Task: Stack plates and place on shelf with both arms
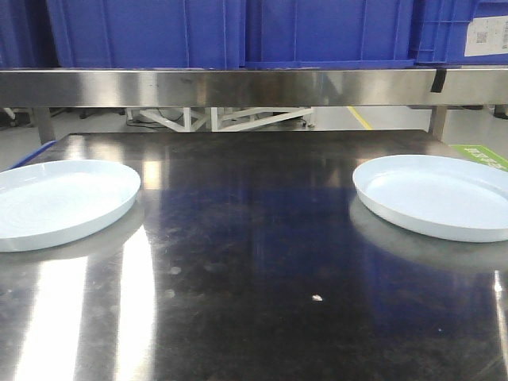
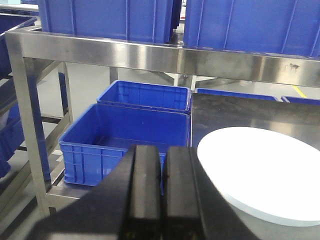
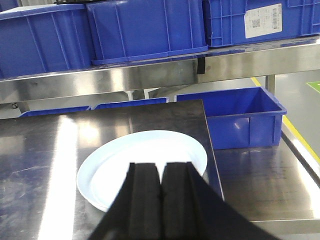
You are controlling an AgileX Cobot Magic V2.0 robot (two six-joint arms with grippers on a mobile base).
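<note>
Two plates, left plate and right plate, well apart; left gripper and right gripper clenched empty: open first, pinch rim squarely.

Front view: low and near over the surface, facing the shelf along the far edge. Left wrist view: behind the left jaws, facing forward over the left plate at the left edge. Right wrist view: behind the right jaws, above the right plate by the right edge. Both plates shared with the front view.
</note>
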